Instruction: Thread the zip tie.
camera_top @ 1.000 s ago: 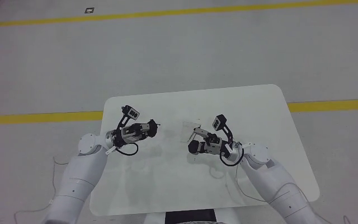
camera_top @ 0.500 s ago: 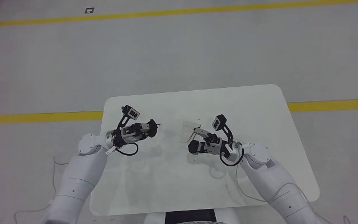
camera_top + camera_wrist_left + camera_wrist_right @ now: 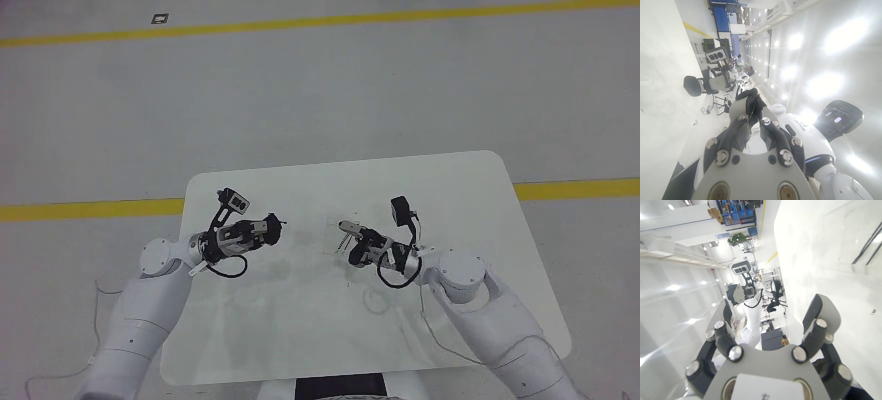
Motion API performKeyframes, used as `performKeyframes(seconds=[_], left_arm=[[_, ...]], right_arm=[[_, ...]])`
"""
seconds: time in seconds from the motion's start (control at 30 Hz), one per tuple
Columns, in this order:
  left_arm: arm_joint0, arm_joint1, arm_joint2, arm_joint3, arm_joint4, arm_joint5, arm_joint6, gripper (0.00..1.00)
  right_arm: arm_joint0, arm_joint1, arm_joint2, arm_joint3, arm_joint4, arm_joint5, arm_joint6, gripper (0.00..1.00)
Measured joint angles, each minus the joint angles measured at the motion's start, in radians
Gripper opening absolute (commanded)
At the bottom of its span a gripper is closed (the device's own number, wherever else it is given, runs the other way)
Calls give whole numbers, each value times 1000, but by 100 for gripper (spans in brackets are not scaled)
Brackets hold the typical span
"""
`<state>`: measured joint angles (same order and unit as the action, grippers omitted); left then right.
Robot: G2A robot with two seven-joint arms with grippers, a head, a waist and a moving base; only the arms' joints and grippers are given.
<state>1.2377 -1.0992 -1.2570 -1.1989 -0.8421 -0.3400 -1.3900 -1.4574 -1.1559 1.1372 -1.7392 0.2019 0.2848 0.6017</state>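
Observation:
My left gripper (image 3: pixel 752 95) is shut on a thin black zip tie (image 3: pixel 751 111), which runs as a dark strand between the two fingers. In the top view this gripper (image 3: pixel 276 227) hovers over the left half of the white table (image 3: pixel 450 190). My right gripper (image 3: pixel 770 306) stands open with nothing between its ribbed pads (image 3: pixel 813 308). In the top view it (image 3: pixel 344 227) sits near the table's middle, pointing at the left gripper a short gap away. The right wrist view shows the left gripper (image 3: pixel 741 293) farther off, facing it.
A small dark speck (image 3: pixel 873 311) lies on the tabletop near the right gripper. A yellow floor line (image 3: pixel 90 210) runs behind the table. Bare tabletop extends to the right and toward the near edge (image 3: pixel 300 350).
The right arm's wrist has turned and come down, and its gripper has shifted a little toward the table's far side. The left arm has kept still.

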Motion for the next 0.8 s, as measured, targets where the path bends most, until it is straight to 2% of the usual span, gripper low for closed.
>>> performKeyframes(seconds=[0.07,0.1,0.23,0.53,0.63,0.8], left_arm=[[0,0,0,0,0,0,0,0],[0,0,0,0,0,0,0,0],[0,0,0,0,0,0,0,0],[0,0,0,0,0,0,0,0],[0,0,0,0,0,0,0,0],[0,0,0,0,0,0,0,0]], right_arm=[[-11,3,-10,-42,-71,66,-55,100],[-17,4,-15,-51,-97,72,-78,100],[-31,6,-43,-74,-186,54,-127,100],[-30,6,-42,-76,-186,54,-127,100],[-14,7,-37,-95,-208,55,-113,100],[32,8,-52,-63,-297,55,-65,100]])
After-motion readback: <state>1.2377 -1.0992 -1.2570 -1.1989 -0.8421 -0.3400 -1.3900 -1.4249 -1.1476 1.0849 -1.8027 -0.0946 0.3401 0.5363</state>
